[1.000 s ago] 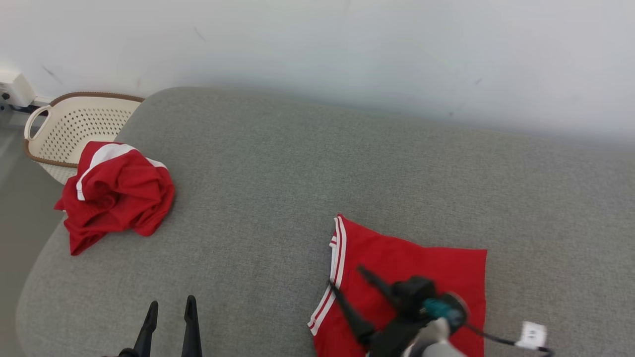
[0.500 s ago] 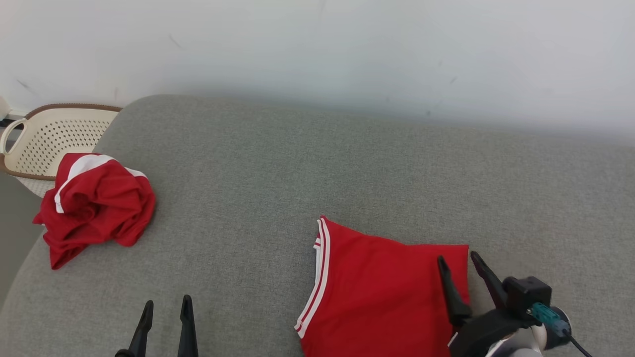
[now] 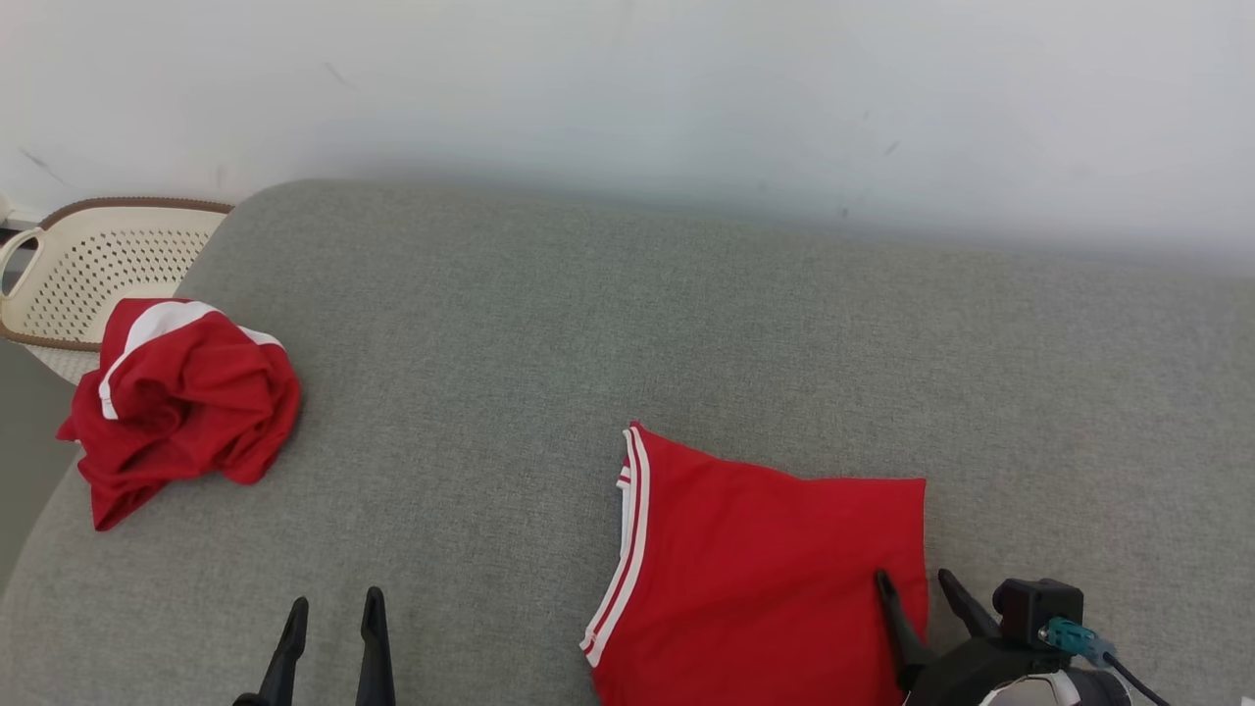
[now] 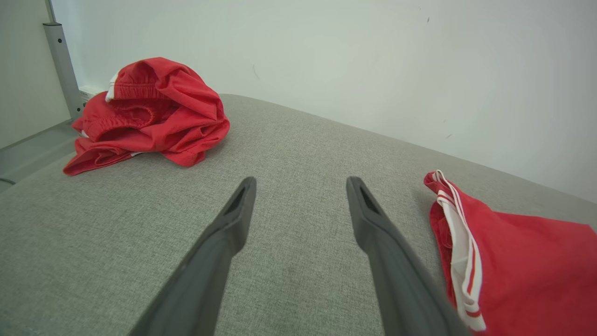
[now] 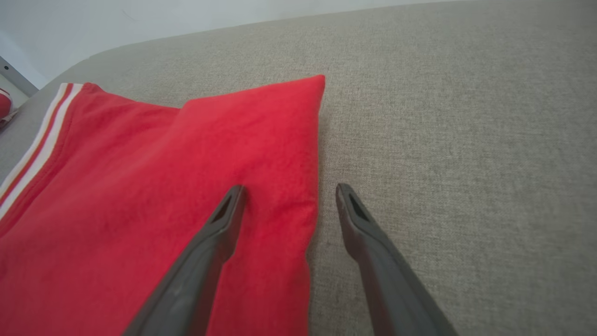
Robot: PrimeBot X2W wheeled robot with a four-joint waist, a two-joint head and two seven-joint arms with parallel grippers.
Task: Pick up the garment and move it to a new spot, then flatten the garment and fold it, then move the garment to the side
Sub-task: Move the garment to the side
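Jaws gape, empty, on left gripper [image 3: 335, 596] and right gripper [image 3: 914, 574]; right straddles an edge of the garment [image 3: 765, 569]. Crumpled red heap [image 3: 176, 402] lies near the basket [image 3: 69, 265].

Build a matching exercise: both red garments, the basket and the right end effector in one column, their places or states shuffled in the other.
1 folded garment
2 crumpled garment
3 basket
4 right end effector

A past the left end of the grey cushion
B open, straddling a red edge
C flat, right of centre
D heaped at the cushion's left end

Pairs: 1-C, 2-D, 3-A, 4-B
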